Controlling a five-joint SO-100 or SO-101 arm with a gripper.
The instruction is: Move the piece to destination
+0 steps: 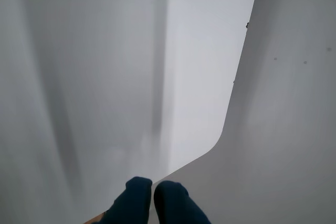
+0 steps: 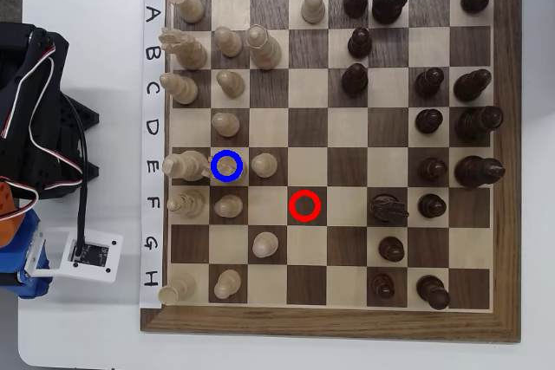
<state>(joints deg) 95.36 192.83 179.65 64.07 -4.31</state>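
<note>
Arm (image 2: 35, 127) folded, fingers (image 1: 137, 198) pressed together
</note>
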